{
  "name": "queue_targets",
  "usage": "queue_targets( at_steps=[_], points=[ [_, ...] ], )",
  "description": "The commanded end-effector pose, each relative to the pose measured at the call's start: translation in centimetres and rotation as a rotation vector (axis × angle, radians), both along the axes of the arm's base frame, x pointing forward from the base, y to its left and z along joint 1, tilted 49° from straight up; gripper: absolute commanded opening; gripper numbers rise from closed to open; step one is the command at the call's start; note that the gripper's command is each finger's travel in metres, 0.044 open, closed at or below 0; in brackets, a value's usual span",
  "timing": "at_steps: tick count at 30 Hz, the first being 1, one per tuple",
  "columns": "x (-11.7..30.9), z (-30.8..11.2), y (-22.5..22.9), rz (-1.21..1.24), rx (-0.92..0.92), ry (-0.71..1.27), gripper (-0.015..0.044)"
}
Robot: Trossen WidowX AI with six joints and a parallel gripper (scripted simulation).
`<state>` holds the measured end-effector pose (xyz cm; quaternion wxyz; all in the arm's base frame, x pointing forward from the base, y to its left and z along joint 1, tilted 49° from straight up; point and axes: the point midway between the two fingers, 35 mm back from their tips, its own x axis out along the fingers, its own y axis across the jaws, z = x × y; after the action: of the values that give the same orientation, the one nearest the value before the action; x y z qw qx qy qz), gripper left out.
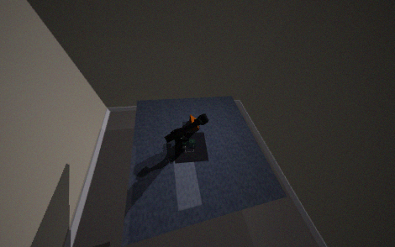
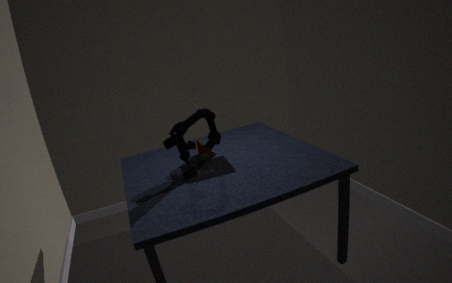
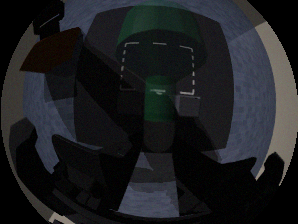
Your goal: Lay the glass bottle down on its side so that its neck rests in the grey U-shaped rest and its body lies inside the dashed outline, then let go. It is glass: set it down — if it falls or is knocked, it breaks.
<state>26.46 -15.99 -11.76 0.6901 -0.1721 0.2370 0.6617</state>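
The glass bottle looks dark green, its body wider than its neck; the tool grasps it.

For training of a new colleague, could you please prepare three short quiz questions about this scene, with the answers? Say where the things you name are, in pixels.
1. True or false: the end effector (image 3: 158, 137) has released the green glass bottle (image 3: 160, 102).
2. Multiple choice: in the wrist view, what lies at the upper left, beside the dark mat (image 3: 220, 65)?
a) a white cup
b) an orange-brown piece (image 3: 54, 51)
c) a yellow sponge
3. Fill in: the outline (image 3: 193, 70) on the mat is drawn with a ______ line.

Key: 1. false; 2. b; 3. dashed
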Motion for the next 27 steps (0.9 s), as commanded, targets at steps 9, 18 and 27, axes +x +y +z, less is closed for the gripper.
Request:
queue_targets(
  at_steps=[9, 18, 27],
  points=[
    [0.01, 0.0, 0.29, 0.001, -0.003, -0.003, 0.0123],
    [-0.01, -0.07, 0.42, 0.003, -0.01, -0.01, 0.0123],
    [-0.03, -0.15, 0.55, 0.004, -0.02, -0.018, 0.0123]
  ],
)
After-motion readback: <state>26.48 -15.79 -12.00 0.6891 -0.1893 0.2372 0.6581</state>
